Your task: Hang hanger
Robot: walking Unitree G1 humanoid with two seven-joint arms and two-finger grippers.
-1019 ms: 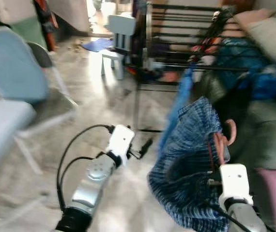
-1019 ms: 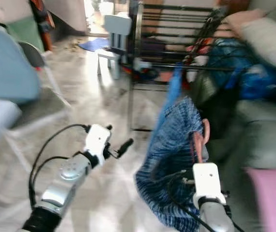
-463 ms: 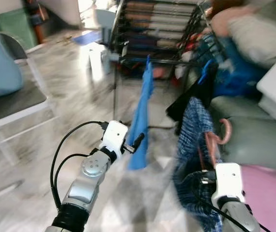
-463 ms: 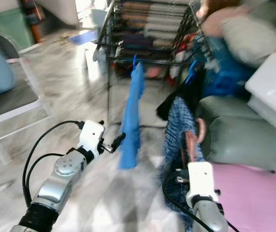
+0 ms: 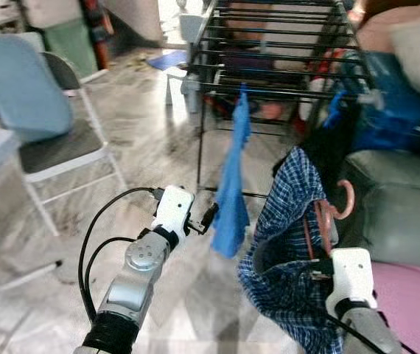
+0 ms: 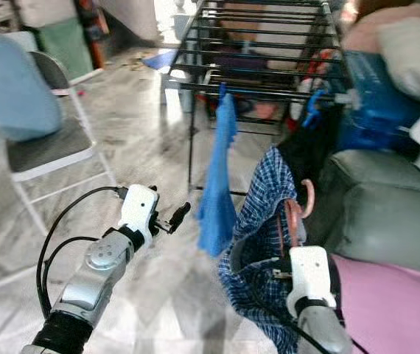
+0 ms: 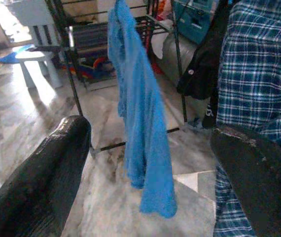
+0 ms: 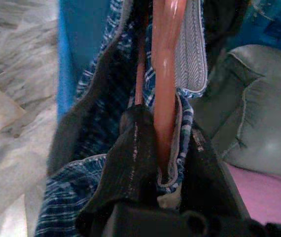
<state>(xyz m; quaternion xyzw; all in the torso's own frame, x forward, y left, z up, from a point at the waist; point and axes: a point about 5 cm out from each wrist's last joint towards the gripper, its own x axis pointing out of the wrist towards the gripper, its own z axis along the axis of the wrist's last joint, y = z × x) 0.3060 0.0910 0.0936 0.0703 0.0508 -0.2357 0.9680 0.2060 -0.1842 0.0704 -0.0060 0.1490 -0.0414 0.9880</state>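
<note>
carrying step, by the look of it: the right gripper (image 8: 162, 163) clamps the pink hanger (image 5: 333, 214) draped in a plaid shirt (image 5: 284, 243), raised at 5 o'clock. the drying rack (image 5: 284, 55) stands at 12 o'clock; next, its hook must reach a rail. the left gripper (image 5: 208, 217), extended at 6 o'clock, gapes wide beside a blue cloth (image 5: 233, 184).

Glossy marble floor (image 5: 144, 147), folding chair (image 5: 55, 140), grey sofa (image 5: 401, 206) alongside.
</note>
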